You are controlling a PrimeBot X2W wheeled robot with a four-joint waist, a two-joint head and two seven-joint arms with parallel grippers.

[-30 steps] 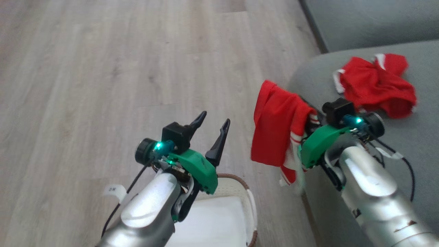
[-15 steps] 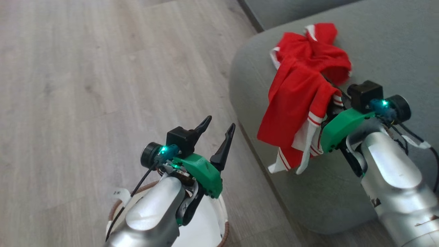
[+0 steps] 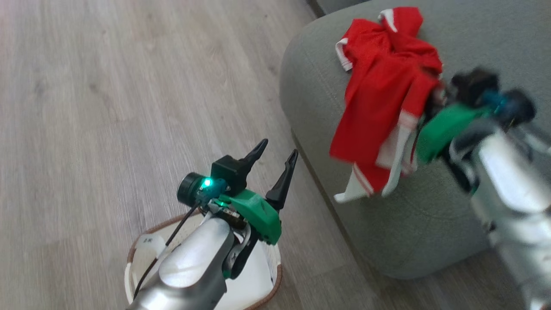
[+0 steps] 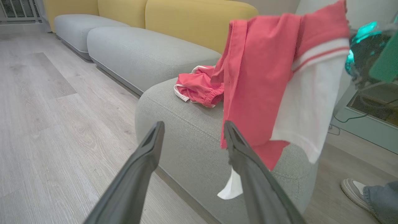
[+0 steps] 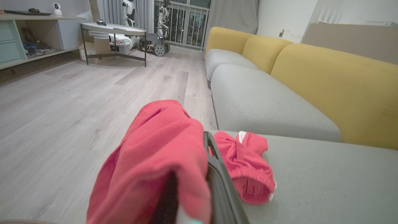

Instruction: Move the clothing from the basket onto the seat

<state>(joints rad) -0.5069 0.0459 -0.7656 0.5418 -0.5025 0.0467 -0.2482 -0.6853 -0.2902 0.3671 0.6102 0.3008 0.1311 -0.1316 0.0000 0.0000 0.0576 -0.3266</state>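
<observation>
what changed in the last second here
The right hand, shut on the held garment, carried it from beside the seat in over its edge, toward the lying garment. The head view also turned. The left hand stays open above the basket; the lying garment hasn't moved.

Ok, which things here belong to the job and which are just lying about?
Job: hanging red garment in the right pincer; second red garment lying on the seat; basket; open left pincer.
Lying about: yellow sofa backs; round table; person's shoe.
</observation>
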